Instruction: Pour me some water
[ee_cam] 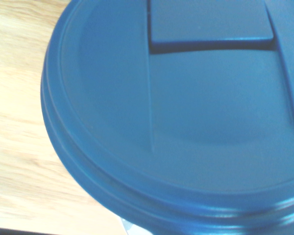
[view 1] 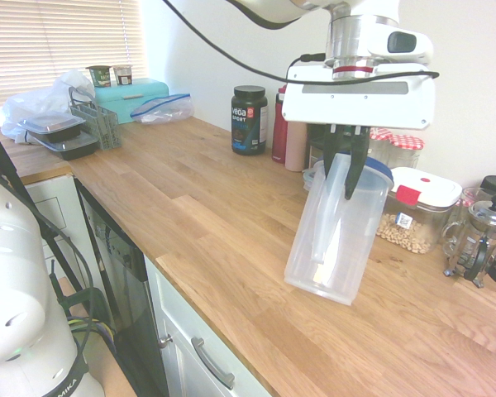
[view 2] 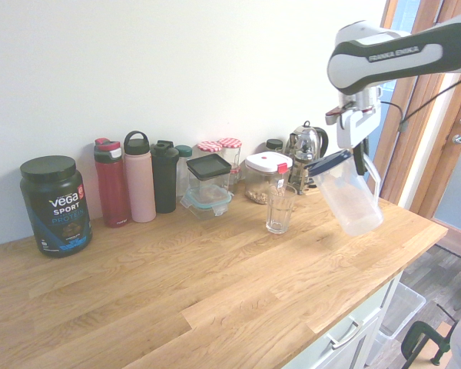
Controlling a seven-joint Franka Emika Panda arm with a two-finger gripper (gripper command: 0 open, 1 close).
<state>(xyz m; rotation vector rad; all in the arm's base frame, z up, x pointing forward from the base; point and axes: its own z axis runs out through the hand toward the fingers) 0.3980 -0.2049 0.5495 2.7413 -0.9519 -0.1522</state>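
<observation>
Over the wooden counter, I hold a frosted plastic jug tilted, my gripper pinching its handle, while the colourless water cannot be made out through the cloudy walls, so I cannot tell whether it is inside. The jug's blue lid leans toward a clear glass tumbler, which stands upright on the counter, apart from the jug. Near the tumbler sits a white-lidded container, and farther along the wall stand a pink bottle, a red bottle and a black tub.
</observation>
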